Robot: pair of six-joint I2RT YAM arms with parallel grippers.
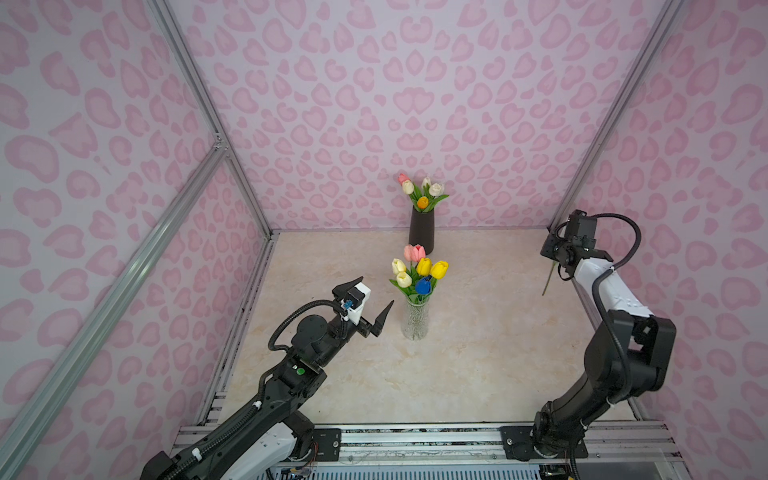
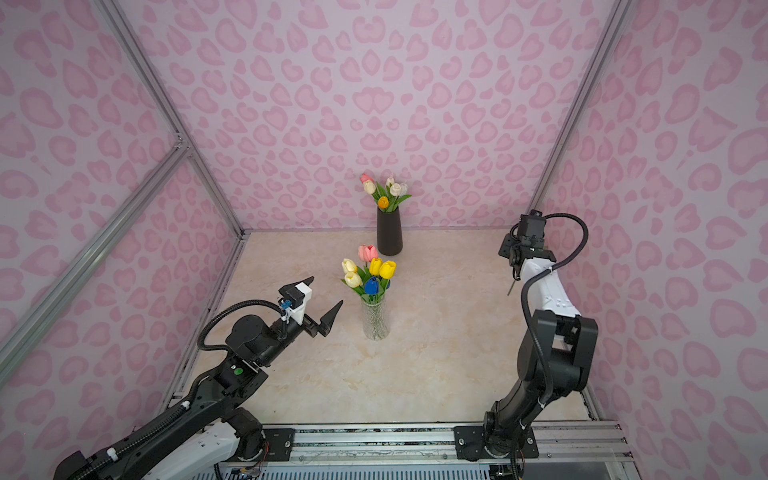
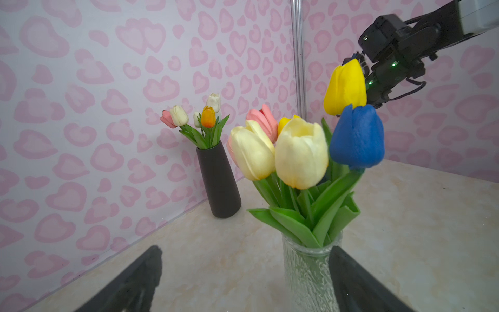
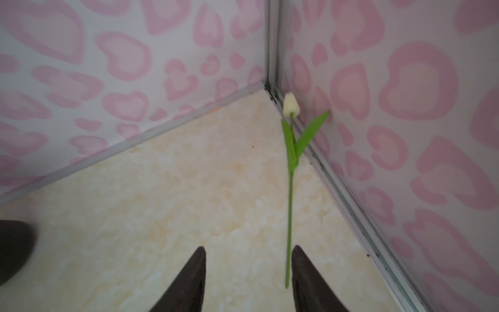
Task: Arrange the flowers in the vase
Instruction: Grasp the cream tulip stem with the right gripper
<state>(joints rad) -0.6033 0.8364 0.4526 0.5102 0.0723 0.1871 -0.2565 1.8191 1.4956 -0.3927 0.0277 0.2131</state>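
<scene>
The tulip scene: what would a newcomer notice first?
The bright tulips in the glass vase at the middle of the table stand out, against pink heart-patterned walls. Behind them, a black vase of paler tulips stands at the back wall. A lone cream tulip shows below the half-open right hand, far right.

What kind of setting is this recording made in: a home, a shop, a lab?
Most likely a lab robot cell, not a home: pink heart-patterned wall panels held in aluminium frame posts, and two black robot arms bolted to a slotted metal rail.
</scene>
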